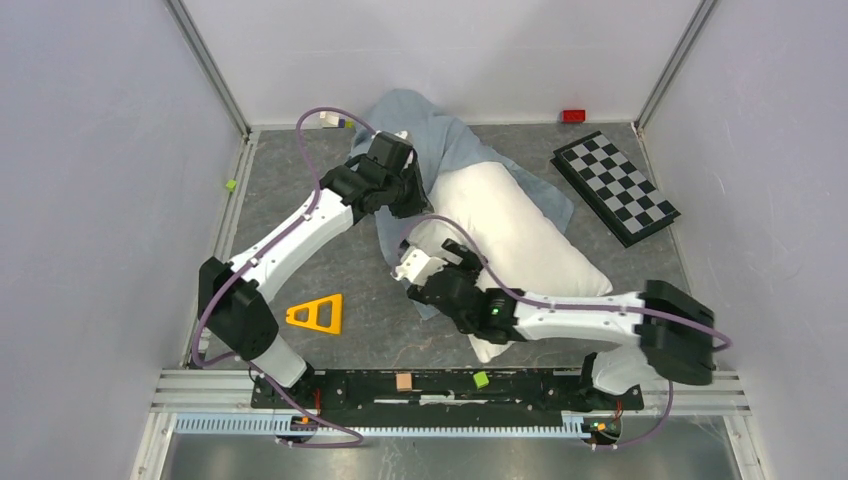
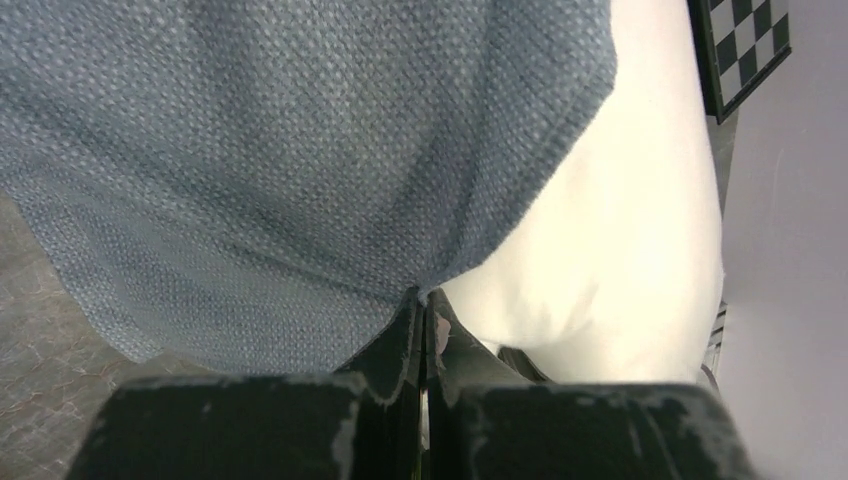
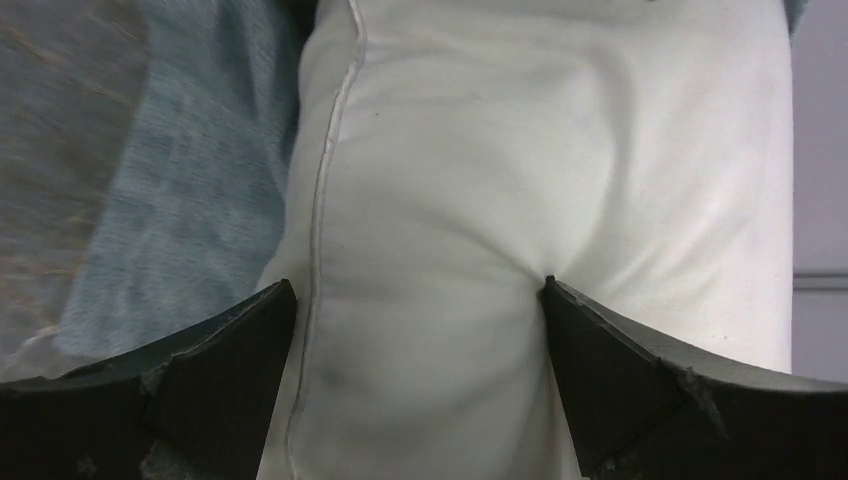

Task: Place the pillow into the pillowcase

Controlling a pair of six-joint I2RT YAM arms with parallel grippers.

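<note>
The white pillow (image 1: 520, 235) lies slantwise mid-table, its far end on top of the blue-grey pillowcase (image 1: 440, 135). My left gripper (image 1: 405, 195) is shut on the pillowcase's edge. In the left wrist view its jaws (image 2: 423, 295) pinch the blue cloth (image 2: 280, 150) beside the pillow (image 2: 620, 220). My right gripper (image 1: 440, 262) is at the pillow's near-left end. In the right wrist view its fingers (image 3: 417, 285) are wide open with part of the pillow (image 3: 480, 150) between them. The pillowcase (image 3: 190, 180) shows to the left there.
A black-and-white checkered board (image 1: 613, 186) lies at the back right and also shows in the left wrist view (image 2: 745, 40). An orange triangle (image 1: 318, 314) lies front left. A red block (image 1: 574, 115) sits at the back wall. A small green block (image 1: 230, 184) is at the left edge.
</note>
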